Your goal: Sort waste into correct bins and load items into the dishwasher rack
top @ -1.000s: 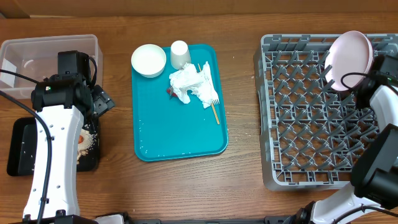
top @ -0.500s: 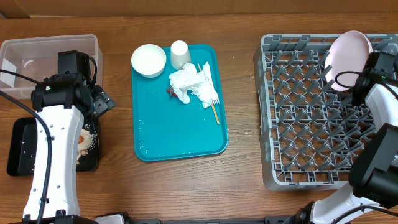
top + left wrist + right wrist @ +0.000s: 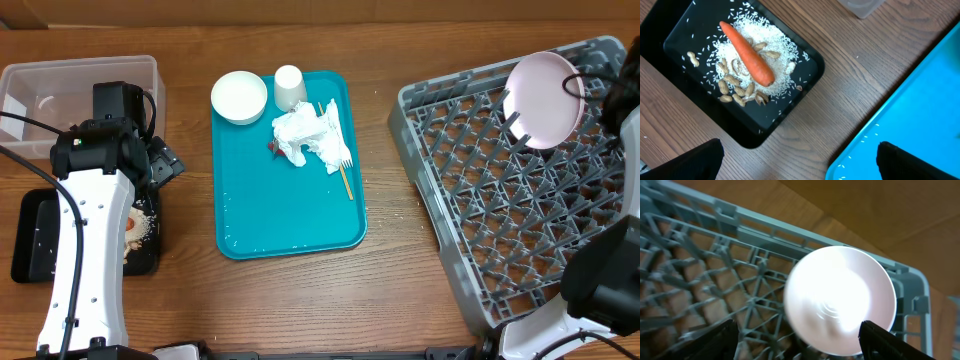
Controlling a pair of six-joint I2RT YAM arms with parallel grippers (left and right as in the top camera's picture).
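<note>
Looking along my open right pincer [image 3: 797, 341], I am seeing the pink plate [image 3: 840, 297] standing on edge in the dishwasher rack [image 3: 695, 210] dead ahead — left pincer [image 3: 801, 160] gaping too.

The table [image 3: 400, 290] is matt brown wood grain. The teal tray [image 3: 290, 215] is smooth plastic with a matt finish. The rack [image 3: 520, 230] is dull grey moulded plastic. The plate [image 3: 543, 98] is smooth and glossy, glaring white in the blurred right wrist view; it is perhaps ceramic. The napkin [image 3: 310, 135] is crumpled paper and the tub [image 3: 60, 68] is clear plastic. The black tray [image 3: 682, 32] is smooth with a slight sheen, and the carrot [image 3: 747, 54] is smooth-skinned.
</note>
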